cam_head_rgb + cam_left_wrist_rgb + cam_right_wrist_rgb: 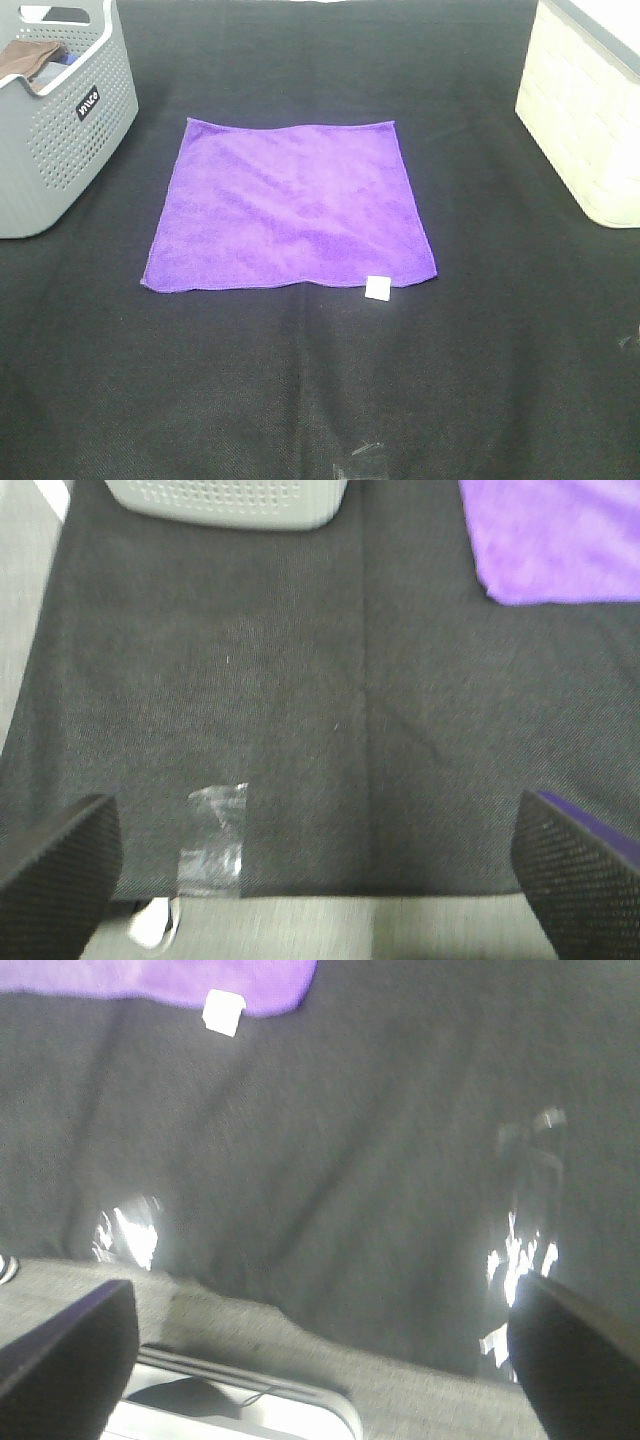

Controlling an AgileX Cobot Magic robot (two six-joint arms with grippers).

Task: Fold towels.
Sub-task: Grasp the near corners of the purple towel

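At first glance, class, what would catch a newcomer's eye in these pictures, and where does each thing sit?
The bright purple towel stands out first, spread flat mid-table on the black cover, a small white tag at its near edge. Next come the grey perforated basket at the far left and the cream basket at the far right.

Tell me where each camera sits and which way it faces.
Exterior high: mounted high, looking down on the purple towel; no arm shows.
Left wrist: well above the table, facing the grey basket; left pincer open.
Right wrist: well above the table, facing the white tag; right pincer open.
Shared: all see the purple towel.
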